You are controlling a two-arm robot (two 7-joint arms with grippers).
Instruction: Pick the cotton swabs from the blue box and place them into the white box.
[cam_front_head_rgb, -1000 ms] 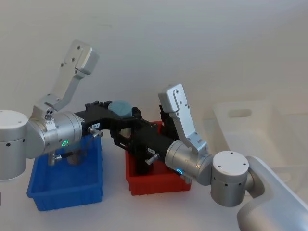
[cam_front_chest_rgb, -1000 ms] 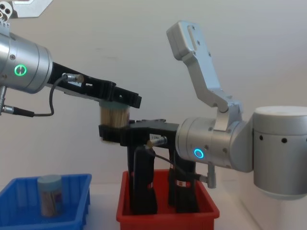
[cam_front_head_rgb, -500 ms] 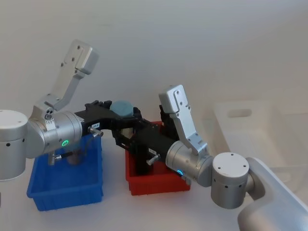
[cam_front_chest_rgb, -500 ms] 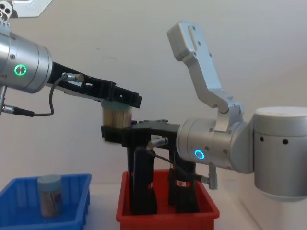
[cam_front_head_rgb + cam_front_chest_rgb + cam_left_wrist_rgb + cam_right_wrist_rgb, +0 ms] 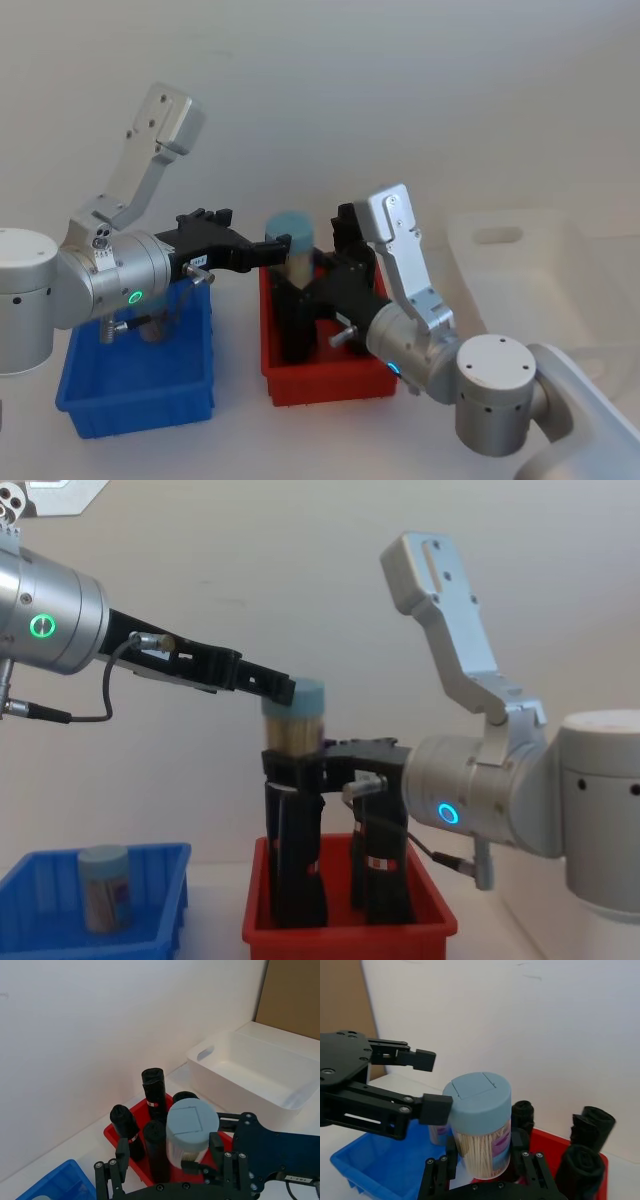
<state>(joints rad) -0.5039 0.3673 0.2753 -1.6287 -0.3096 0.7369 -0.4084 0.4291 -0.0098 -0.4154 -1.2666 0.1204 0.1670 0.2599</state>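
A cotton swabs tub (image 5: 293, 238) with a grey-blue lid hangs upright over the red bin, and my right gripper (image 5: 295, 276) is shut on its lower half. In the chest view the tub (image 5: 294, 720) stands just above the right gripper (image 5: 296, 764). My left gripper (image 5: 266, 251) is open just left of the lid; its fingers (image 5: 434, 1108) are spread, one close beside the tub (image 5: 480, 1125). Another tub (image 5: 105, 885) stands in the blue box (image 5: 140, 395). The white box (image 5: 520, 265) lies at the far right.
The red bin (image 5: 325, 380) sits between the blue box and the white box, holding tall black rolled bundles (image 5: 295, 860) with red labels directly beneath the held tub. A plain wall runs close behind the table.
My left gripper has stayed open. The right gripper, shut on the tub, has carried it a little to the right, out from between the left fingers.
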